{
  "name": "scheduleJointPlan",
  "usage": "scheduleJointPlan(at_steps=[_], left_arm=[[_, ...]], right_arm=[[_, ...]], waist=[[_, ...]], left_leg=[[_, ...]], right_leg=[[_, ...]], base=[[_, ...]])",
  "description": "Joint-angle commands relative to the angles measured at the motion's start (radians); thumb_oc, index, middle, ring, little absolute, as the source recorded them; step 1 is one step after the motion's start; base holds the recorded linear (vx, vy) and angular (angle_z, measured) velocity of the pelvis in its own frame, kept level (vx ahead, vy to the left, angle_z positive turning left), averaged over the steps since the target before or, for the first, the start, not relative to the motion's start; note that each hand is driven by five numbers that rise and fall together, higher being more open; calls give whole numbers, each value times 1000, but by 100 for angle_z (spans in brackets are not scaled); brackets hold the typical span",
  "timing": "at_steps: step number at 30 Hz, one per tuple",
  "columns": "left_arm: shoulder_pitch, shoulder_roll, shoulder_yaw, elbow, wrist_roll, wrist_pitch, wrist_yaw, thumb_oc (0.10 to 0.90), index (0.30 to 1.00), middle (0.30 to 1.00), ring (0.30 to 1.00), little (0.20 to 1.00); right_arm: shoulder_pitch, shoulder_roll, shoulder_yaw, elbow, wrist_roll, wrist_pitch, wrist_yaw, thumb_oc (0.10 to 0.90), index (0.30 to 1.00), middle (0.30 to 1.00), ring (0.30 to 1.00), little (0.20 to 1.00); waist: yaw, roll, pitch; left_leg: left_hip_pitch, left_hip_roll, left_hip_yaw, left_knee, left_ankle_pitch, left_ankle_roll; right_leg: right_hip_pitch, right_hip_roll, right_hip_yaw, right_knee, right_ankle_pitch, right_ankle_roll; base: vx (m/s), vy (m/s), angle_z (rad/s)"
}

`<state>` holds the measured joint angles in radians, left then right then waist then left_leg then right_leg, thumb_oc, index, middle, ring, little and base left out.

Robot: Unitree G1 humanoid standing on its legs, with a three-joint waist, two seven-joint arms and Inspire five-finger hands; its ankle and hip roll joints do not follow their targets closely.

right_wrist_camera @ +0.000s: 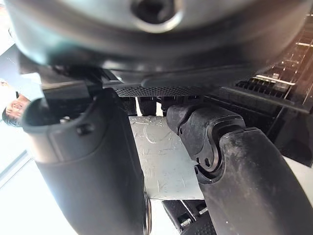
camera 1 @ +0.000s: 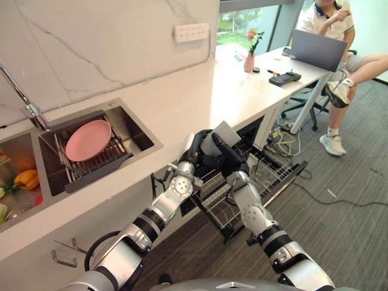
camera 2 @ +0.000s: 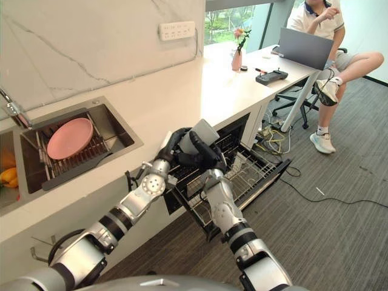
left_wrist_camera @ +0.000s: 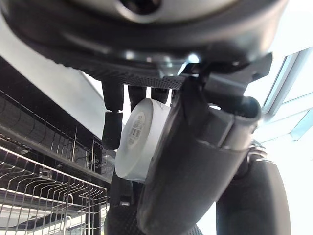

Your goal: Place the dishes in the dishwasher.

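- Kitchen counter (camera 1: 182, 97) runs along a marble wall; pink plate (camera 1: 88, 139) lies on the sink (camera 1: 136, 130) rack.
- Your left hand (camera 1: 195, 148) and right hand (camera 1: 225, 154) both curl round a white cup (camera 1: 219, 136), held tilted above the pulled-out dishwasher rack (camera 1: 267, 173).
- Person sits with laptop (camera 1: 318, 48) at the counter's far end.

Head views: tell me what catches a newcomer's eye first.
Both hands, left and right, are curled round a white cup above the pulled-out dishwasher rack. A pink plate lies in the sink to the left. A person sits behind a laptop at the counter's far end.
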<state>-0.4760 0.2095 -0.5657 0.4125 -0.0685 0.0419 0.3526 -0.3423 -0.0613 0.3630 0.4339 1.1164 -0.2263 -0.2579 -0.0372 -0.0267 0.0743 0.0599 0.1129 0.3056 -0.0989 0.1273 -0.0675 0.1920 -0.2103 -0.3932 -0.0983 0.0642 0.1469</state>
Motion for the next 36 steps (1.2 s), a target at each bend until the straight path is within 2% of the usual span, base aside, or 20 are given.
scheduleJointPlan(at_steps=[1,2,6,7,9,12,15,17,19,21,22,23,25,28,30,34,36], left_arm=[[-30,-49,-92,-98,-40,-140,-102,458,387,387,387,387],[-11,-25,-70,-135,-62,-138,-112,800,900,900,900,900],[22,11,-33,-195,-93,-133,-127,800,900,900,900,900],[22,11,-33,-195,-93,-133,-127,800,900,900,900,900],[7,-5,-40,-227,-72,-119,-120,800,900,900,900,900],[0,-19,-49,-214,-68,-117,-121,800,900,900,900,900],[16,-18,-53,-187,-99,-125,-129,800,900,900,900,900],[29,7,-46,-208,-134,-139,-157,800,900,900,900,900],[57,34,-30,-248,-204,-145,-202,800,900,900,900,900],[128,55,-2,-285,-367,-128,-270,800,900,900,900,900],[131,57,-1,-289,-370,-126,-272,800,900,900,900,900],[217,93,19,-358,-516,-81,-382,800,900,900,900,900],[314,152,49,-425,-601,-38,-464,800,900,900,900,900],[436,221,111,-416,-569,-13,-544,800,900,900,900,900],[459,235,127,-409,-551,-11,-560,800,900,900,900,900],[595,321,231,-330,-332,1,-651,800,900,900,900,900],[650,326,292,-276,-232,2,-664,800,900,900,900,900]], right_arm=[[-317,26,-190,-160,-89,-170,30,400,300,300,300,300],[-307,7,-200,-196,-157,-167,-21,400,300,300,300,300],[-294,-25,-233,-263,-262,-151,-96,400,300,300,300,300],[-294,-25,-233,-263,-262,-151,-96,400,300,300,300,300],[-285,-77,-279,-336,-396,-135,-182,400,300,300,300,300],[-278,-92,-290,-365,-434,-123,-201,400,300,300,300,300],[-229,-155,-370,-460,-590,-124,-273,400,300,300,300,300],[-213,-176,-400,-478,-607,-117,-282,400,300,300,300,300],[-188,-175,-424,-510,-556,-124,-253,400,300,300,300,300],[-152,-210,-431,-542,-543,-110,-205,400,300,300,300,300],[-149,-210,-431,-543,-542,-109,-204,400,300,300,300,300],[-110,-241,-446,-559,-541,-85,-155,400,300,300,300,300],[-63,-262,-469,-558,-525,-71,-114,400,300,300,300,300],[24,-287,-505,-536,-526,-46,-39,400,300,300,300,300],[42,-292,-511,-527,-520,-39,-20,400,300,300,300,300],[167,-300,-461,-437,-370,39,187,400,300,300,300,300],[217,-317,-445,-419,-392,72,245,400,300,300,300,300]], waist=[[53,34,-36],[56,35,-34],[58,36,-36],[58,36,-36],[54,29,-36],[50,28,-35],[35,28,-33],[30,32,-31],[26,36,-32],[22,41,-27],[22,41,-29],[17,48,-23],[15,54,-21],[13,57,-17],[11,57,-17],[21,55,-4],[26,50,-4]], left_leg=[[125,24,13,12,-152,-20],[125,23,12,12,-152,-19],[126,23,10,12,-153,-18],[126,23,10,12,-153,-18],[126,25,5,12,-155,-17],[125,26,4,12,-156,-16],[125,29,3,12,-157,-16],[125,29,4,12,-157,-17],[129,29,9,12,-162,-17],[133,28,12,12,-163,-16],[133,29,12,12,-163,-16],[135,29,16,12,-164,-15],[139,28,22,12,-167,-15],[146,27,27,12,-170,-13],[147,26,28,12,-170,-13],[137,25,27,12,-162,-15],[129,24,24,12,-160,-17]], right_leg=[[-19,-37,-65,23,-33,40],[-18,-38,-66,23,-32,40],[-17,-36,-66,23,-34,39],[-17,-36,-66,23,-34,39],[-16,-33,-68,23,-36,37],[-15,-32,-67,23,-37,37],[-16,-27,-66,23,-43,35],[-18,-26,-63,23,-45,36],[-17,-25,-61,23,-46,36],[-19,-23,-56,23,-47,36],[-19,-23,-55,23,-47,36],[-21,-22,-49,23,-48,36],[-21,-21,-41,22,-48,37],[-19,-19,-32,21,-51,36],[-19,-18,-30,22,-51,36],[-26,-21,-32,26,-47,36],[-28,-24,-38,28,-48,36]], base=[[0,0,0],[0,0,0],[1,1,1],[6,-5,5],[4,-6,3],[5,-10,10],[12,-16,-3],[14,1,-2],[42,9,-6],[24,9,-8],[22,6,-14],[24,10,-14],[26,18,-10],[17,10,-5],[0,0,0],[0,0,0],[0,0,0]])
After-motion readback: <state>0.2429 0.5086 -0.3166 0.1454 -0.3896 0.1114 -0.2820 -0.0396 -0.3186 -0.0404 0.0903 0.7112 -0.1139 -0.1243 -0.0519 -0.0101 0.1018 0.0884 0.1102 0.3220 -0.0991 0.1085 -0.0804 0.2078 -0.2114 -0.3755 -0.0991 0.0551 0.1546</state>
